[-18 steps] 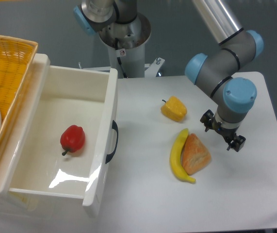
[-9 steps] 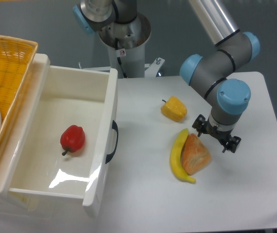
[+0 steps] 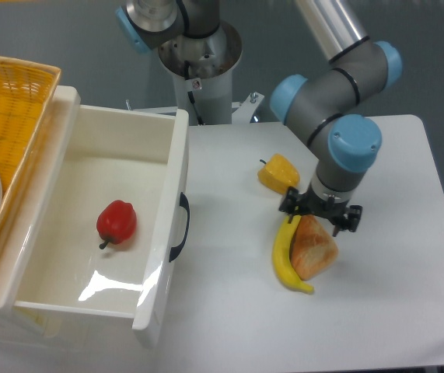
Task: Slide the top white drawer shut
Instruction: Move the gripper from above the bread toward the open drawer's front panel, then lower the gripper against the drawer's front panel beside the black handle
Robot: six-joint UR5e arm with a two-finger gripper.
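At centre right, the gripper [image 3: 320, 213], fingers spread and empty, should cross leftward to push the top white drawer [image 3: 176, 194] squarely at its handle [image 3: 180, 227].

Top white drawer [image 3: 105, 225]: glossy white plastic, smooth, with bright reflections on its floor; handle [image 3: 180, 227] dark and smooth. Basket [image 3: 8, 93]: yellow woven wicker, rough-textured. Red pepper [image 3: 117, 221]: shiny, smooth skin. Banana [image 3: 284, 256] and yellow pepper [image 3: 278, 173]: smooth, with a slight sheen. Bread piece [image 3: 313, 247]: matt, rough-looking crust. Table [image 3: 408, 311]: white, smooth, matt. Arm links: brushed silver metal with satin grey housings and matt light-blue plastic caps [image 3: 354, 144]. Gripper [image 3: 320, 210]: black, matt
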